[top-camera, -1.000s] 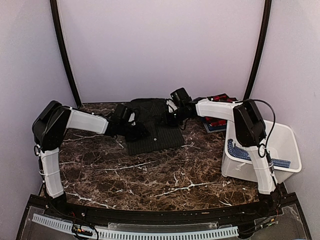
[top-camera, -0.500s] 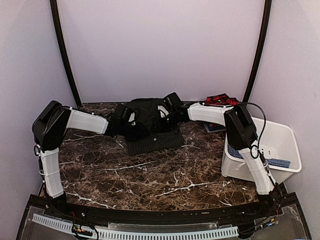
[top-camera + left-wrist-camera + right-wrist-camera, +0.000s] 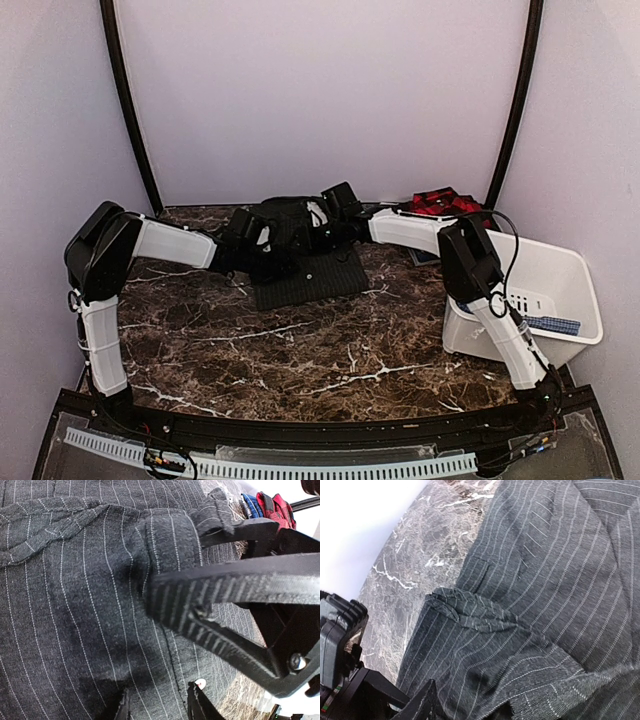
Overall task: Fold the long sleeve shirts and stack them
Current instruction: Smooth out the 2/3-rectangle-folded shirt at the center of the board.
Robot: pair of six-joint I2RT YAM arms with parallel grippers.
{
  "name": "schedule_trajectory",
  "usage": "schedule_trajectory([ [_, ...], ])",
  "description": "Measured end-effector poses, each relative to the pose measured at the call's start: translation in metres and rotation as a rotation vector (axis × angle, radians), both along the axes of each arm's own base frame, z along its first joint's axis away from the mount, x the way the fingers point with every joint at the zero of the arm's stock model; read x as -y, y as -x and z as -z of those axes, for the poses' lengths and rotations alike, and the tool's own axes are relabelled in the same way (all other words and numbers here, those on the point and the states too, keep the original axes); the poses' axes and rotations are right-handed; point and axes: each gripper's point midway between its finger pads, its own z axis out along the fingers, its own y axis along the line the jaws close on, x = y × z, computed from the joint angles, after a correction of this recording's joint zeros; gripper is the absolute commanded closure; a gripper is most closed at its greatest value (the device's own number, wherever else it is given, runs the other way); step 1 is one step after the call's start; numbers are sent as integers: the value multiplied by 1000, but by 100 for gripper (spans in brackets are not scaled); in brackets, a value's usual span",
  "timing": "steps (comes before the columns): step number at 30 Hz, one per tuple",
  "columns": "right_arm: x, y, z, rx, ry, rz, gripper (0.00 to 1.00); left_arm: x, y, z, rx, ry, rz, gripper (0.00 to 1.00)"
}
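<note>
From the top view, the charcoal shirt (image 3: 305,268) lies partly folded at the far middle of the bench (image 3: 300,350). The left jaws (image 3: 270,255) sit near its middle and the right jaws (image 3: 322,230) on its upper right. The plaid shirt (image 3: 440,203) is heaped at the far right, behind the right arm and beside the white bin (image 3: 575,290). The likeliest trouble is the two heads fouling each other, since they work close together over one narrow garment. How wide either pair stands cannot be read from here.

In the left wrist view, the right jaws (image 3: 172,565) reach in from the right and stand clearly apart. A bunched cuff-like fold lies between them, touching the ribbed finger, and a scrap is draped over the other. If that finger pulls away with cloth caught on its ribs, the fold would likely drag open. The left jaws (image 3: 160,707) show only as two tips at the bottom edge with pinstripe cloth between them, near a white button (image 3: 200,684). Whether they pinch it I cannot tell.

In the right wrist view, only the tips of the right jaws show at the bottom edge, over the cloth. A puckered fold (image 3: 465,610) sits loose on the layer below and looks ready to spring back if left unpressed.
</note>
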Motion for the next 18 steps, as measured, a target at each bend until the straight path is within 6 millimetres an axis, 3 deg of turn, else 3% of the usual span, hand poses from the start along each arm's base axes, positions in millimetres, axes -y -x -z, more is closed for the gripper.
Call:
schedule_trajectory([
  [5,-4,-6,-3,-2,-62,-7,48,0,0,0,-1,0,1,63],
  [13,-3,-26,-43,9,-255,-22,47,0,1,2,-5,-1,2,63],
  [18,0,-30,-50,17,-283,-22,46,0,1,2,-5,-1,2,63],
])
